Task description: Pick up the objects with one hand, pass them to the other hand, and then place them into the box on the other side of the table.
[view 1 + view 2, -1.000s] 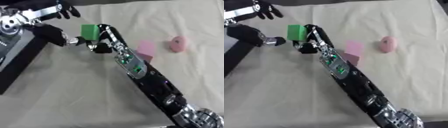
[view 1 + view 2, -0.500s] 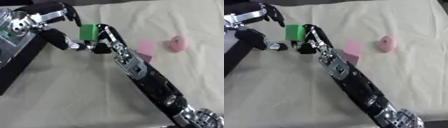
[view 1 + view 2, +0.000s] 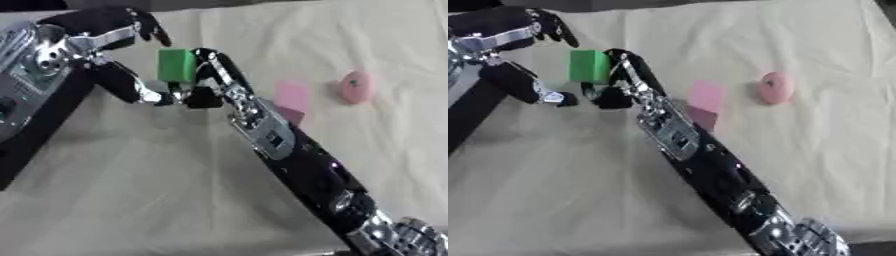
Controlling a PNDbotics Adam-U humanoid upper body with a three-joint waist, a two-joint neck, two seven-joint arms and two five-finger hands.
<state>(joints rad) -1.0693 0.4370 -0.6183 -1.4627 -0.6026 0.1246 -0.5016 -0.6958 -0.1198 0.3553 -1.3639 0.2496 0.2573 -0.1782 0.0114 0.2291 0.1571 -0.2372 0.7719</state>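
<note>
Handover is under way: my right hand [image 3: 203, 87] pinches the green block [image 3: 177, 64] above the worktop [image 3: 131, 190], fingers curled on it, while my left hand [image 3: 122, 35] spreads open around it, not yet closed. Block looks light, rigid, flat-sided; I judge the free opposite faces best to grip.

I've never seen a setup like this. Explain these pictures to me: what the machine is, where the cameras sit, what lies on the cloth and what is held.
This is a humanoid upper body with two arms, steered by a person. Both pictures come from a stereo camera in its head, looking down at the table.

The right hand, on the long black arm coming in from the lower right, holds a green block. The left hand, coming in from the left, has its fingers spread around the block, ready to receive it.

On the cream cloth lie a pink block and a round pink object. A dark box shows at the left edge.
</note>
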